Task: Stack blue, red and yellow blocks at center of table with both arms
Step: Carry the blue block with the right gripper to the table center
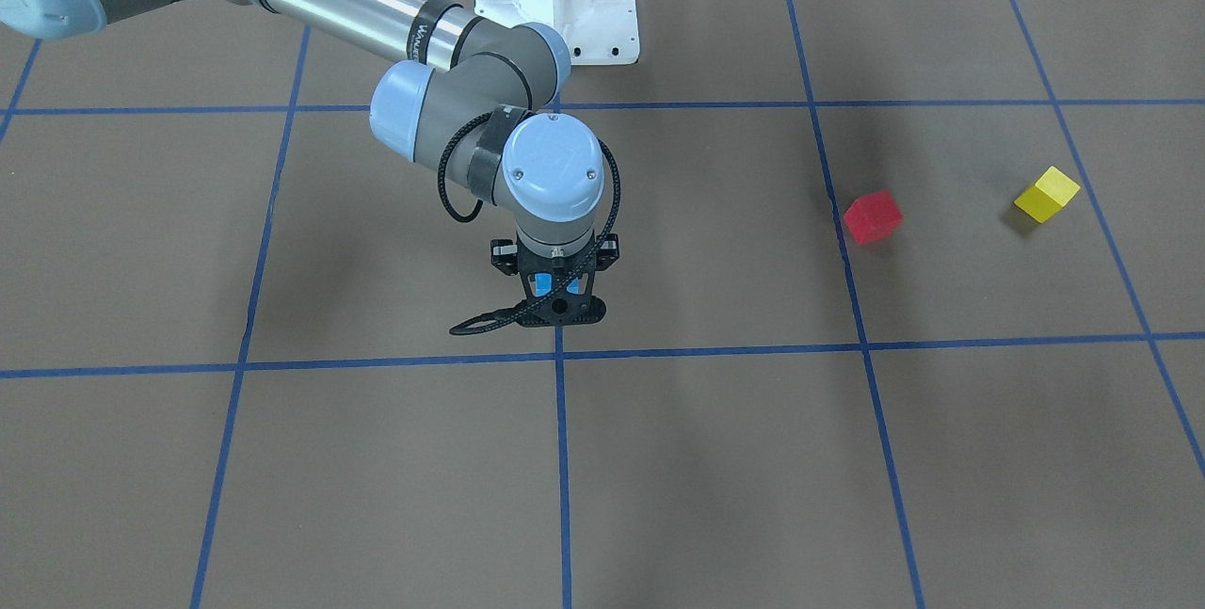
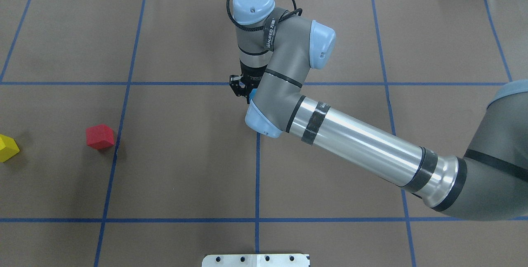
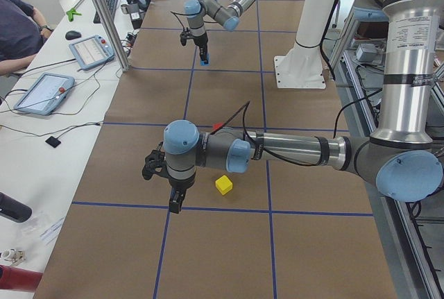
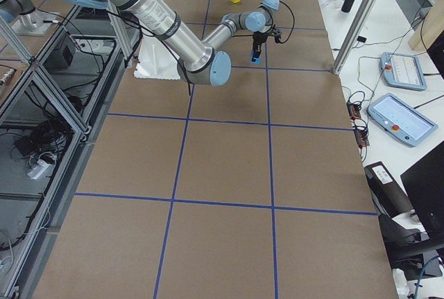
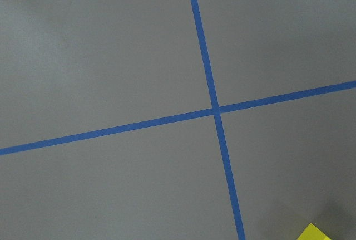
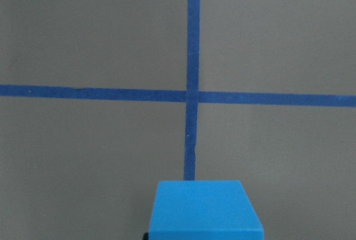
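A robotics lab: two jointed robot arms (image 3: 291, 148) reach over a brown table (image 3: 208, 243) marked into squares by blue tape lines (image 1: 563, 458); along the table's operator-side edge runs a white desk (image 3: 35, 167) (a person (image 3: 17, 25) sits at it) with a control tablet (image 3: 43, 92), keyboard (image 3: 109, 2) and mouse (image 3: 73, 35); metal posts (image 3: 104, 18) rise at that edge; cables (image 4: 43, 138) lie bundled on the floor past the robot-side edge.

The right arm (image 2: 284, 89) and left arm (image 3: 291, 148) look alike: grey joint housings, a polished silver tube (image 2: 359, 147) with black end bands, and pale blue round caps (image 1: 553, 167) with small screws. A black braided cable (image 1: 617, 187) loops to the right arm's black hand (image 1: 559, 308).
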`<state>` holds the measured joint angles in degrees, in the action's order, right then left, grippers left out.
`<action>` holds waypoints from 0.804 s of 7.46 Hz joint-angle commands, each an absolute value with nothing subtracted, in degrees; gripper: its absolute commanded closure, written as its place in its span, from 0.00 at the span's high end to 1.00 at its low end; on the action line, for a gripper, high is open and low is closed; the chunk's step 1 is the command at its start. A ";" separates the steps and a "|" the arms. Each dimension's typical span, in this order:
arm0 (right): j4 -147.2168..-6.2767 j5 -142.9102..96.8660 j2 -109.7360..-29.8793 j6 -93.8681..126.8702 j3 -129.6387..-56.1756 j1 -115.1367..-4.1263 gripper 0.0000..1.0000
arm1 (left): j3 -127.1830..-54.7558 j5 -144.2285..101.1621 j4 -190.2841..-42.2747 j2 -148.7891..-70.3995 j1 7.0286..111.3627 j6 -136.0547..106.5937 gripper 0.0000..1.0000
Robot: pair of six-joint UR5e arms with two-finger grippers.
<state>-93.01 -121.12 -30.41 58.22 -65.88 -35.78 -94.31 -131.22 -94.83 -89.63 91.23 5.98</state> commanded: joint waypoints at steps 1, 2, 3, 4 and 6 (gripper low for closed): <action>-89.14 -120.15 -32.77 59.06 -65.48 -34.02 0.00 | -94.39 -131.22 -94.83 -89.74 91.23 5.98 1.00; -88.77 -120.15 -33.22 59.06 -65.48 -34.01 0.00 | -94.39 -131.22 -94.83 -89.74 91.23 5.98 1.00; -88.60 -120.15 -33.57 59.41 -65.48 -34.01 0.04 | -94.39 -131.22 -94.83 -89.82 91.23 5.98 1.00; -87.90 -120.23 -33.49 61.68 -65.57 -34.01 0.77 | -94.31 -131.22 -94.83 -89.91 91.23 5.89 1.00; -84.56 -120.23 -33.49 66.00 -65.57 -34.27 0.99 | -94.31 -131.22 -94.83 -90.00 91.23 5.89 1.00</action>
<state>-86.15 -120.22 -33.53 63.72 -65.55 -34.07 -94.32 -131.22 -94.83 -89.91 91.23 5.90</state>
